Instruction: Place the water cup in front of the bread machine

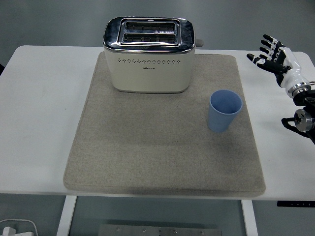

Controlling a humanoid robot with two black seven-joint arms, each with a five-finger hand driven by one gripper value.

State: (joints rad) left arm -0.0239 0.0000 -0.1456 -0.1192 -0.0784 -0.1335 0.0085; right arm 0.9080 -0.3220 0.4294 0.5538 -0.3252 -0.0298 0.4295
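The white table (pixel 39 123) carries a grey mat (pixel 147 157) that covers most of its centre. The bread machine (pixel 148 54), a cream two-slot toaster, stands at the mat's far edge, left of centre. The blue water cup (pixel 225 110) stands upright on the mat, mouth up, to the right of the toaster and nearer the camera; it is not in front of the toaster but off its right corner. The right hand (pixel 275 56) is raised over the table's far right corner, fingers spread wide and holding nothing. The cup lies to the left of this hand and nearer the camera, clear of it, with bare mat and table between. Only the right arm is visible, so it is judged the arm to make the reach. The cup's long axis is vertical, which suits a side grasp.
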